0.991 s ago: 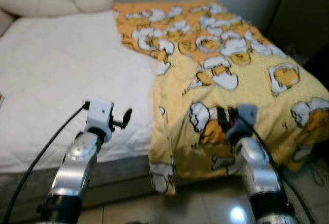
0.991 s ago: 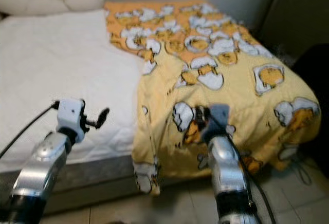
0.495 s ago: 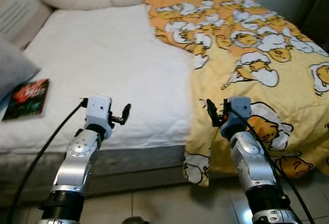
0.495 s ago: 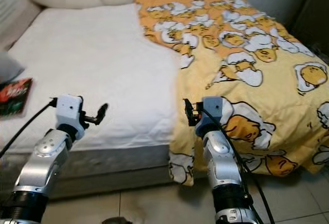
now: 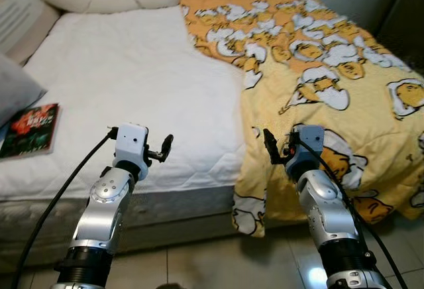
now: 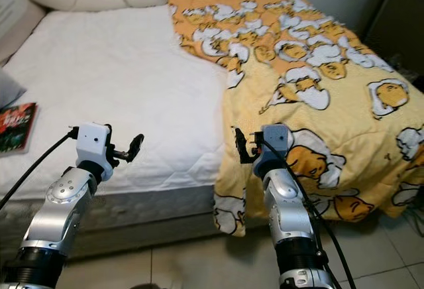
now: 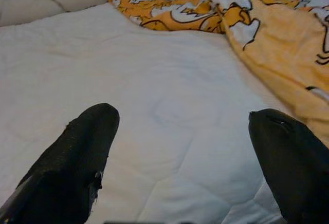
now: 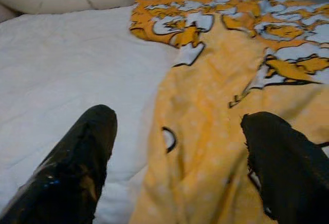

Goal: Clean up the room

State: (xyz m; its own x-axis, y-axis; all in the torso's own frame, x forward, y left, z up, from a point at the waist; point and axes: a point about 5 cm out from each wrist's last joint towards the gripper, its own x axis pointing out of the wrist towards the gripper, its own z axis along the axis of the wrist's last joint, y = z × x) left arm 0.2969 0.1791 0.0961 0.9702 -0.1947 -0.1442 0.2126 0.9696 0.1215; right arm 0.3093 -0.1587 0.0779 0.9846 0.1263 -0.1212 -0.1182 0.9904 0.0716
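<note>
We hold both tools spread and empty at the bed's (image 5: 132, 83) near edge — left tool (image 5: 165, 148) over white mattress, right tool (image 5: 268, 144) over the yellow blanket (image 5: 331, 70).

You're looking at a white quilted mattress cover (image 5: 132, 83), soft matt cloth with stitched diamonds, and a yellow blanket (image 5: 318, 70) of matt cloth printed with a cartoon egg pattern. The book (image 5: 30, 128) has a glossy paper cover, and the floor tiles (image 5: 265, 262) are smooth and shiny. Your arms (image 5: 103, 209) are brushed silver metal, with matt black, slightly rough fingers (image 7: 77, 157).
</note>
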